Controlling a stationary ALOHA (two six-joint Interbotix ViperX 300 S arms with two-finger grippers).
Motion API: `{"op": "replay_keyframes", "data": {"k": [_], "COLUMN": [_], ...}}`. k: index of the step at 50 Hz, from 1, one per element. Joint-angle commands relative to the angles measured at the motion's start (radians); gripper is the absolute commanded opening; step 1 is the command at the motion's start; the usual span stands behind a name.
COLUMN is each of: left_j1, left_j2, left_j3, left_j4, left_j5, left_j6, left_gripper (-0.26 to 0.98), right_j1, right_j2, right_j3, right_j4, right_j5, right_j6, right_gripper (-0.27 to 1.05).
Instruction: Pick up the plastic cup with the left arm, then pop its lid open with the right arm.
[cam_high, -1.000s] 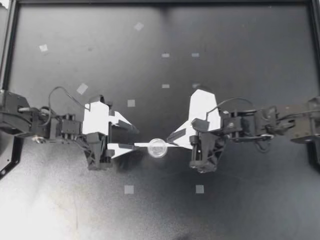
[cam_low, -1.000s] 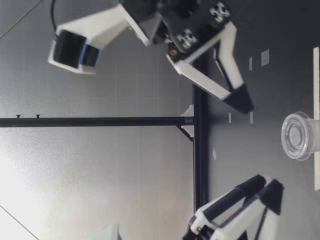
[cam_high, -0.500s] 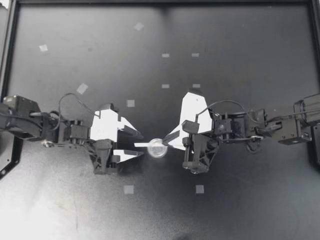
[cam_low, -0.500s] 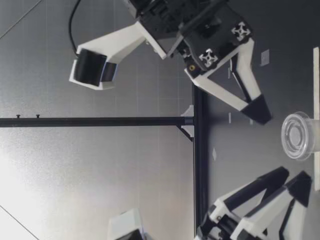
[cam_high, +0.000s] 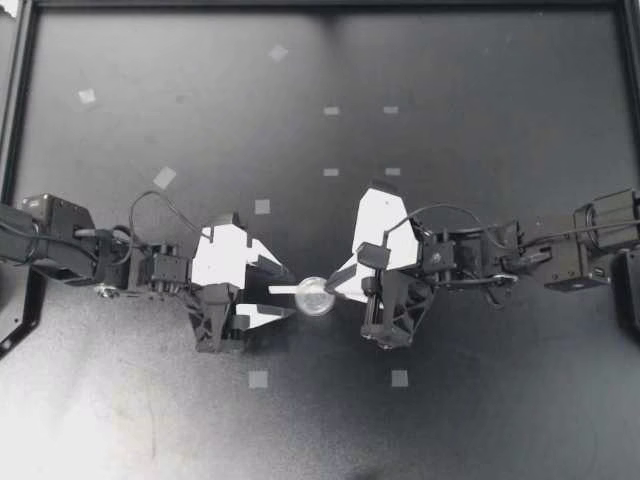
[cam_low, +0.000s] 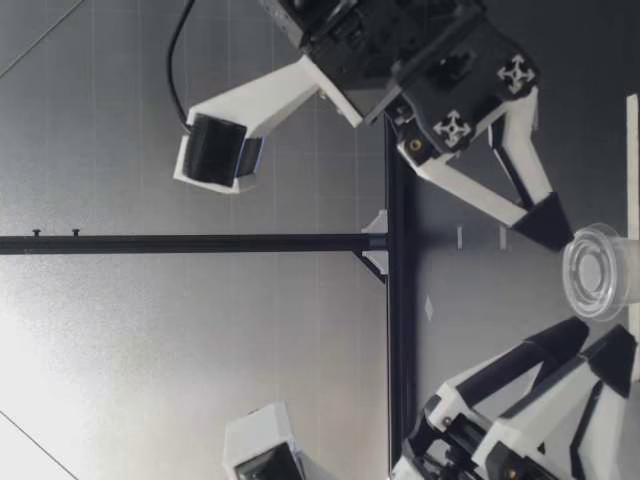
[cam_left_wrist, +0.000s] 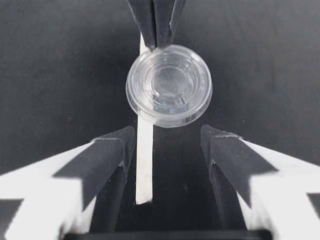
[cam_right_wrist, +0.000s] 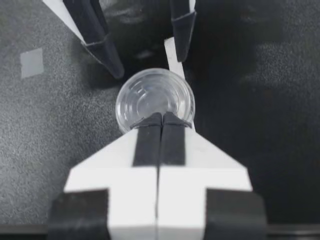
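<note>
Standing at the table (cam_high: 500, 80), I record the following. A small clear round cup (cam_high: 316, 297) rests near the middle of the black surface. It sits on a narrow white strip (cam_high: 280, 290) that lies flat and runs out from under it towards the left arm.

The left gripper (cam_high: 288, 292) comes in low from its own side with its fingers spread wide. The tips stand on either side of the strip, just short of the cup and clear of it. In the left wrist view the cup (cam_left_wrist: 169, 85) sits just ahead of the gap, and the strip (cam_left_wrist: 144, 165) runs close along the inside of one finger (cam_left_wrist: 112, 155).

The right gripper (cam_high: 336, 284) comes in from the opposite side with its two fingers pressed flat together and nothing visible between them. In the right wrist view the right gripper (cam_right_wrist: 161, 117) reaches the near rim of the cup (cam_right_wrist: 155, 97). Whether it bears on that rim cannot be told.

The low view shows the cup (cam_low: 600, 270) on the table between the two grippers. Small grey tape squares (cam_high: 258, 379) are scattered over the surface.
</note>
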Motion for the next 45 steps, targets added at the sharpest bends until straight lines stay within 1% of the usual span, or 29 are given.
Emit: {"op": "replay_keyframes", "data": {"k": [1, 32, 45], "left_j1": [-0.003, -0.003, -0.003], "left_j2": [-0.006, 0.032, 0.032], "left_j3": [-0.017, -0.049, -0.067], "left_j4": [0.002, 0.003, 0.003], "left_j5": [-0.02, -0.044, -0.037], "left_j6": [-0.002, -0.002, -0.014], "left_gripper": [0.58, 0.58, 0.58], "right_j1": [-0.003, 0.005, 0.031], "right_j2": [-0.009, 0.012, 0.023], "right_j3": [-0.021, -0.017, -0.012], "right_j4": [-0.002, -0.002, -0.002], "right_j5": [-0.009, -0.005, -0.005], "right_j6": [0.002, 0.023, 0.055], "right_gripper": [-0.11, -0.11, -0.11]}}
